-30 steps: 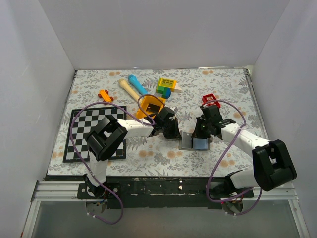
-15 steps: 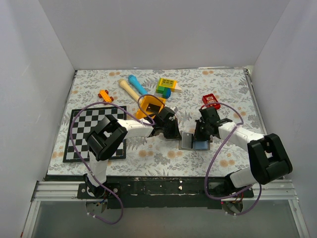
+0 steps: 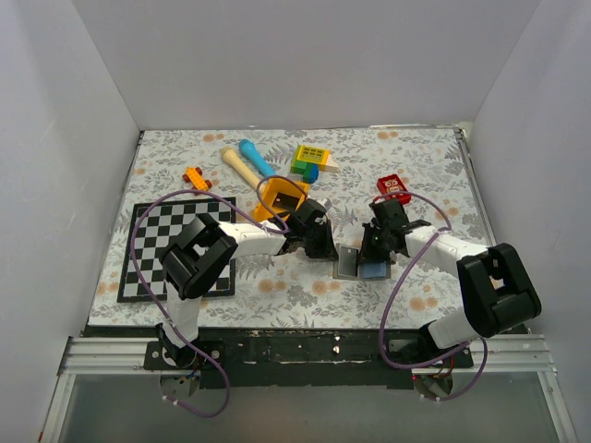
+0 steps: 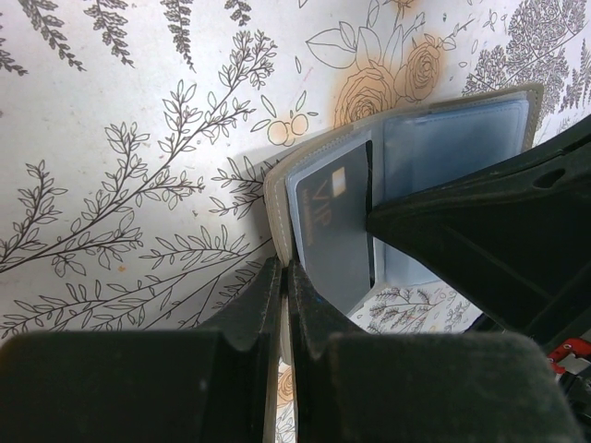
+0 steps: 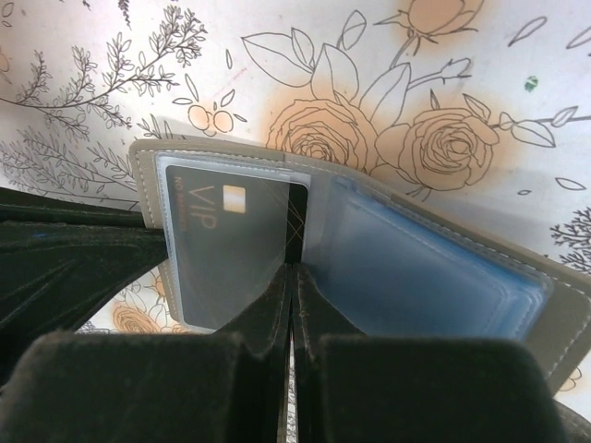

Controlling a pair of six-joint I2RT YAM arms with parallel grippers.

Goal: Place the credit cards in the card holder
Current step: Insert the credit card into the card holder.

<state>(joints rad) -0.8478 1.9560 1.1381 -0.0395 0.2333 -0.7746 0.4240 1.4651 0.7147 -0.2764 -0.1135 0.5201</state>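
Note:
The grey card holder (image 3: 354, 266) lies open on the flowered table between both grippers. My left gripper (image 4: 284, 269) is shut on the edge of its left flap (image 4: 277, 198), which stands tilted up. A black credit card (image 5: 231, 242) marked VIP sits in the clear pocket of that flap, with its black edge (image 5: 296, 221) sticking out toward the fold. My right gripper (image 5: 294, 272) is shut on this edge. The pale blue pocket (image 5: 420, 277) on the right side holds nothing that I can see. In the top view the left gripper (image 3: 325, 247) and right gripper (image 3: 374, 249) face each other across the holder.
A red block (image 3: 392, 187) lies behind the right gripper. An orange tray (image 3: 282, 198) with something dark in it stands behind the left gripper. A chessboard (image 3: 157, 258) lies at the left. A yellow-green block (image 3: 311, 161), two sticks (image 3: 247, 159) and an orange toy (image 3: 196, 177) lie at the back.
The right arm's rear links have swung inward to the left while its gripper stayed at the card holder. The left arm has not moved.

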